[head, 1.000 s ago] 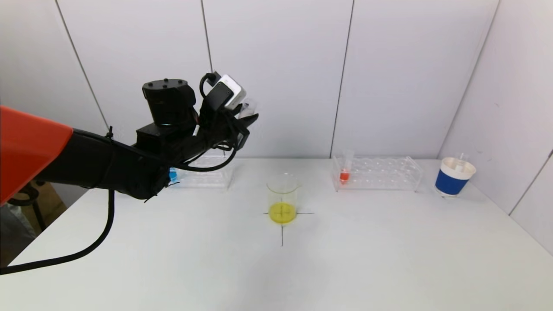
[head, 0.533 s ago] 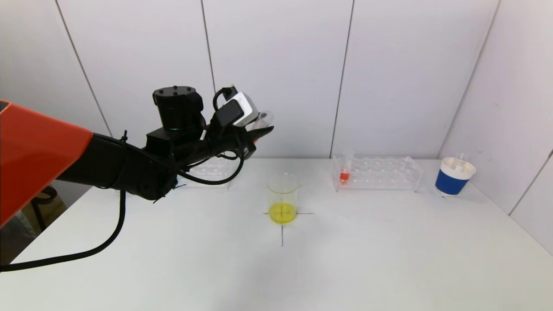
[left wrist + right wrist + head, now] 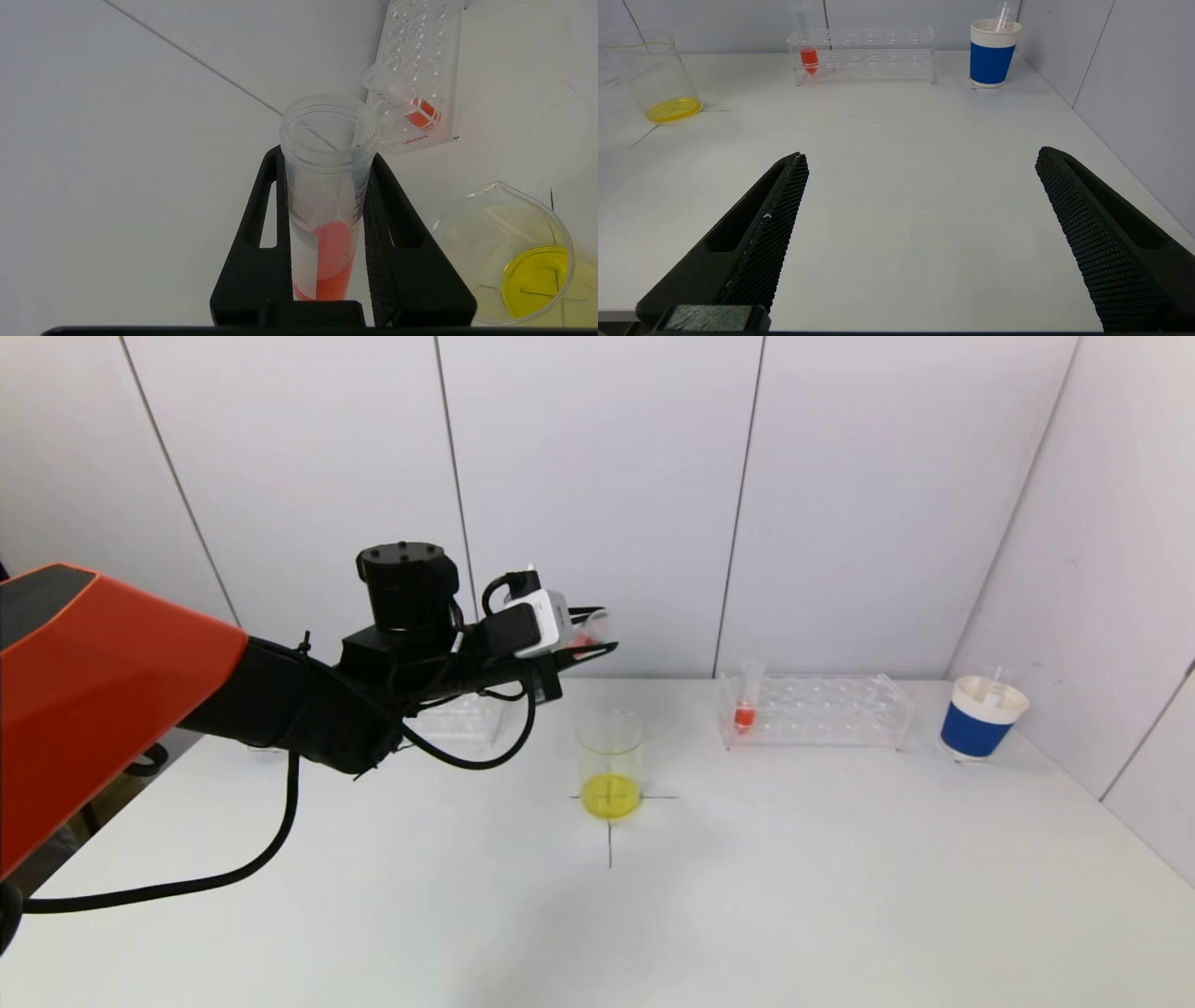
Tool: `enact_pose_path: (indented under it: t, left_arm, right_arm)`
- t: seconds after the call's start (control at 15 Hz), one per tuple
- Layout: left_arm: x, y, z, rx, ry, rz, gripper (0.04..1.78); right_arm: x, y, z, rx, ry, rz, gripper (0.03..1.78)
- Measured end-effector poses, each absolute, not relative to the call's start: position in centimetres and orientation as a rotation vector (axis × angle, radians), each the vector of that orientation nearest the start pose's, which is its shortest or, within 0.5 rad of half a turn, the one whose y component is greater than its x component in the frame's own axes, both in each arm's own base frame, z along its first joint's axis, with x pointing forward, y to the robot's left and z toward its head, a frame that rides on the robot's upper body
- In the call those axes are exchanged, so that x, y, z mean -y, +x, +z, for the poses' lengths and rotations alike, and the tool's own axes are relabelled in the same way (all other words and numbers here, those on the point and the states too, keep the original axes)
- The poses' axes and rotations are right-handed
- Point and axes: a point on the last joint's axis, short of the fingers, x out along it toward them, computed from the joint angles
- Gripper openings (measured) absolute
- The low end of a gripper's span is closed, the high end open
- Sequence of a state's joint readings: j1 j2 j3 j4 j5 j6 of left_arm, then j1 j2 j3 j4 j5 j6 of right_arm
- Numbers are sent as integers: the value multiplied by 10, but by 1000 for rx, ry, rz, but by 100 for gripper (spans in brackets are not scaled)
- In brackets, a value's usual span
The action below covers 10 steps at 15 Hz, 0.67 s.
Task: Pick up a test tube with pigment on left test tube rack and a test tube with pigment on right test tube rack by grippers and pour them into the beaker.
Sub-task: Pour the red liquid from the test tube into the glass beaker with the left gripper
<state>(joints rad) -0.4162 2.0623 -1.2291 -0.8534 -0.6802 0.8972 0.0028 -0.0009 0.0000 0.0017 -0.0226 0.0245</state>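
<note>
Since a second ago the left arm has swung from the upper left of the head view toward the centre and dropped lower, tipping its load nearer to level; the left gripper [image 3: 583, 649] now hangs above and slightly left of the beaker [image 3: 611, 761], clamped on a test tube [image 3: 327, 196] with orange-red pigment pooled in its lower part. Nearest the camera, in the right wrist view, the right gripper [image 3: 920, 196] sits well above the white table [image 3: 794, 877] with its fingers spread wide and holding nothing, apparently parked. At mid-frame the beaker stands on a black cross mark with yellow liquid in its bottom. Farther back, the right test tube rack [image 3: 817, 709] holds one tube of orange-red pigment [image 3: 745, 714], a blue and white paper cup [image 3: 980, 717] stands at the far right, and the left test tube rack [image 3: 457, 714] is mostly hidden behind the arm. The risk, as I judge it, is spilling: the tube's open mouth does not look to be over the beaker's rim yet, so tilting further now could pour pigment onto the table; a loose grip could also let the tube slide out.
</note>
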Motion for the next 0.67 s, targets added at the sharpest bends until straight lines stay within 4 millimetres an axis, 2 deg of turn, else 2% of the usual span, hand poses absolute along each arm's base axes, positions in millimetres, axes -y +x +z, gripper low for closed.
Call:
enact_pose_path:
  t: [0.67]
  left_arm:
    - [181, 374, 179, 644, 952, -1032, 45]
  right_arm:
    - [1, -23, 75, -1, 24, -20, 177]
